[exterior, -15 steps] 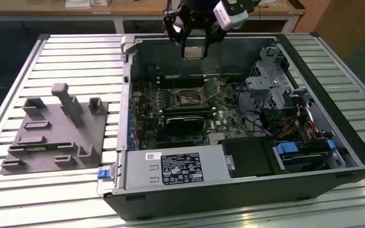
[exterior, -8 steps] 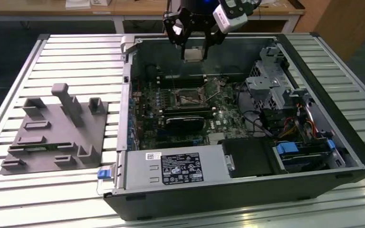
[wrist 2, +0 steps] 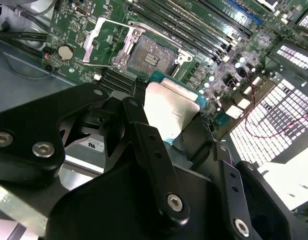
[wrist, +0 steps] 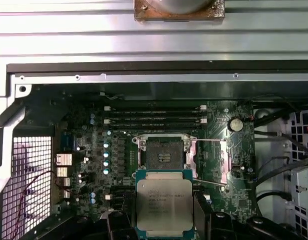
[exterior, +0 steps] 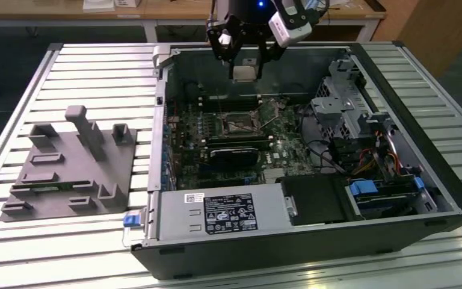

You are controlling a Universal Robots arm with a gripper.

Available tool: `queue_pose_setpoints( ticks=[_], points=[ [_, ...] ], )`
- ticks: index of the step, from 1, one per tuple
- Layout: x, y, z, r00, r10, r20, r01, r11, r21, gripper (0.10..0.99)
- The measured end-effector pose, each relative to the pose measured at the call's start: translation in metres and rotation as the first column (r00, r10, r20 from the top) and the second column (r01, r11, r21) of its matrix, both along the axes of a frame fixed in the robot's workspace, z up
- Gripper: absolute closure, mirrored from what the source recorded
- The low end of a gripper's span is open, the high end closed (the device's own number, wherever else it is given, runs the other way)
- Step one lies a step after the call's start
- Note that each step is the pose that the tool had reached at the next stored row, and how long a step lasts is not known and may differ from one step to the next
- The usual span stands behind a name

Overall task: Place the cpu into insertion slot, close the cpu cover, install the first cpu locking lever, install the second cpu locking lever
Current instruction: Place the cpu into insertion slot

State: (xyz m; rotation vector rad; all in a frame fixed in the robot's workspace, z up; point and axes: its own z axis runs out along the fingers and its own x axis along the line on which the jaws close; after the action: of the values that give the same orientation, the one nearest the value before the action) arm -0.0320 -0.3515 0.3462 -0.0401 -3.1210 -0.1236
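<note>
The hand [exterior: 245, 67] is pinched on the cpu [wrist: 164, 202], which is held above the insertion slot [wrist: 164, 152], metal top turned upward, edges squared with the slot's rim.

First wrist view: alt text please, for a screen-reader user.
The pincer holds the cpu, silvery top facing the camera, over an open computer case. Beyond it on the green motherboard, the insertion slot sits empty, with the cpu cover swung open beside it.
</note>
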Motion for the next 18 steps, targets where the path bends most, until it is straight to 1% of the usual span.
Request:
queue_pose_setpoints(
  ticks=[12,18],
  points=[
    [-0.0001,0.0,-0.0141,1.0,0.0,0.0001,0.0,1.0,-0.001,0.545],
    [-0.0001,0.0,-0.0194,1.0,0.0,0.0002,0.0,1.0,-0.005,0.545]
  ],
)
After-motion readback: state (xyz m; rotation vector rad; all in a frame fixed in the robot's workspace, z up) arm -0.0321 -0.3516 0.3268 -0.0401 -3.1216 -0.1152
